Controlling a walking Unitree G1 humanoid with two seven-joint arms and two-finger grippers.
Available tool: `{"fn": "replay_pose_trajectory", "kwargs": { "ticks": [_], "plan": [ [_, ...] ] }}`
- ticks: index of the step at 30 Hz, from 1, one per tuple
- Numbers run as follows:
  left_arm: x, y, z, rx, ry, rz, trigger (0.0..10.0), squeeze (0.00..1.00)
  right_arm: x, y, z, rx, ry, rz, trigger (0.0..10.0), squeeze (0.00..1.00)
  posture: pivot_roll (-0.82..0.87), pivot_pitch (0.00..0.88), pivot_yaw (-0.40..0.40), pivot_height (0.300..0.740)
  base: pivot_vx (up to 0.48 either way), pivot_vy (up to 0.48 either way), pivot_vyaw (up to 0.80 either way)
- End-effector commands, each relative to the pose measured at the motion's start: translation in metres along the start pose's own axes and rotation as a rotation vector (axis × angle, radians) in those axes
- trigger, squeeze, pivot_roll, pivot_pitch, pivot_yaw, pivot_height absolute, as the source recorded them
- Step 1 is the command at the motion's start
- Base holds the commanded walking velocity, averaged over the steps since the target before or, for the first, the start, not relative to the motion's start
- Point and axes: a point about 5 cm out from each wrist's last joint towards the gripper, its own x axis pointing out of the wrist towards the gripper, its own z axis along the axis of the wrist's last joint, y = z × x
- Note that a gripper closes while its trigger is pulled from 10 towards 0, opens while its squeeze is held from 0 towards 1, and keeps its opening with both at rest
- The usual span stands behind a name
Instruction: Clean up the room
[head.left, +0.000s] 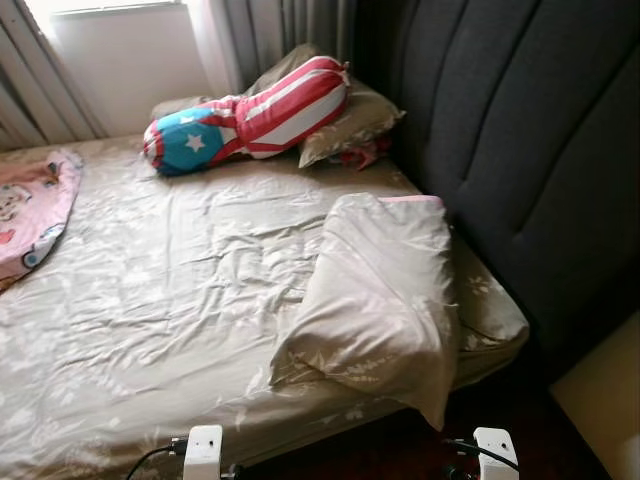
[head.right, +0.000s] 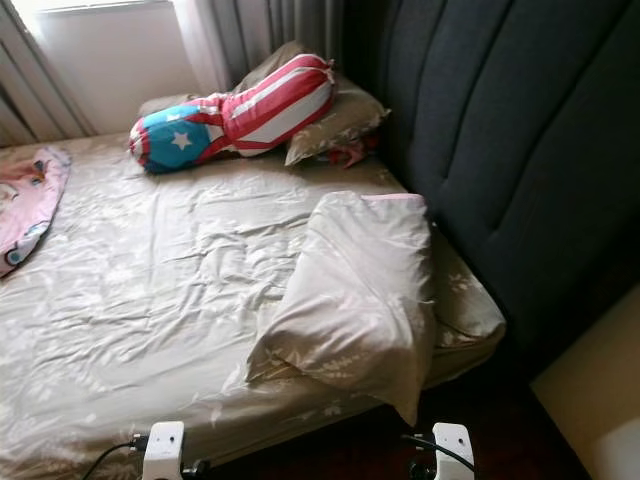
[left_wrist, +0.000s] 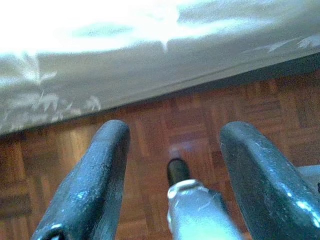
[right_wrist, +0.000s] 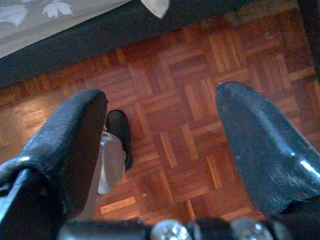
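— Furniture and walls?
— One bed (head.left: 180, 330) fills most of the room, with a tall dark padded headboard (head.left: 520, 150) along its right side. A pale surface (head.left: 605, 400) stands near right, beside the headboard.

— Windows and light?
— Window (head.left: 110, 5) at far left, bright daylight entering; grey curtains (head.left: 290, 30) hang beside it, with white wall (head.left: 130, 70) beneath the sill.

— Floor?
— Reddish-brown wood parquet (right_wrist: 200, 100), running under the bed's near edge.

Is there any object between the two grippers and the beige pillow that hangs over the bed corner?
Nothing visible blocks the way. The open left gripper and the open right gripper point down at the wooden parquet floor, beside the bed edge; the beige floral pillow lies above them.
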Motion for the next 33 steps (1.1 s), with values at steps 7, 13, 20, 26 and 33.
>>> {"fn": "replay_pose_trajectory", "kwargs": {
  "ticks": [7,13,20,26,33],
  "plan": [
    [-0.0007,0.0019,-0.0032,0.003,0.012,0.004,10.0,0.0,0.0007,0.0021,0.003,-0.004,-0.01,0.006,10.0,0.0,-0.09,0.0,0.019,0.74,0.333,0.0,0.0],
    [-0.0007,0.0017,-0.0034,0.002,0.013,0.004,10.0,0.0,0.0006,0.0018,0.0026,-0.005,-0.009,0.004,10.0,0.0,-0.09,0.0,0.018,0.74,0.349,0.0,0.0],
    [-0.0007,0.001,-0.0032,0.0,0.011,0.004,10.0,0.0,0.0005,0.0013,0.0028,-0.012,-0.009,0.004,10.0,0.0,-0.09,0.0,0.016,0.74,0.352,0.0,0.0],
    [-0.0008,0.0004,-0.0035,-0.001,0.01,0.006,10.0,0.0,0.0005,0.0009,0.0029,-0.013,-0.01,0.004,10.0,0.0,-0.09,0.0,0.014,0.74,0.057,0.0,0.0],
    [-0.0009,0.0001,-0.0039,0.0,0.011,0.004,10.0,0.0,0.0004,0.0009,0.0032,-0.01,-0.017,0.007,10.0,0.0,-0.09,0.0,0.014,0.74,0.0,0.0,0.0]
  ]
}}
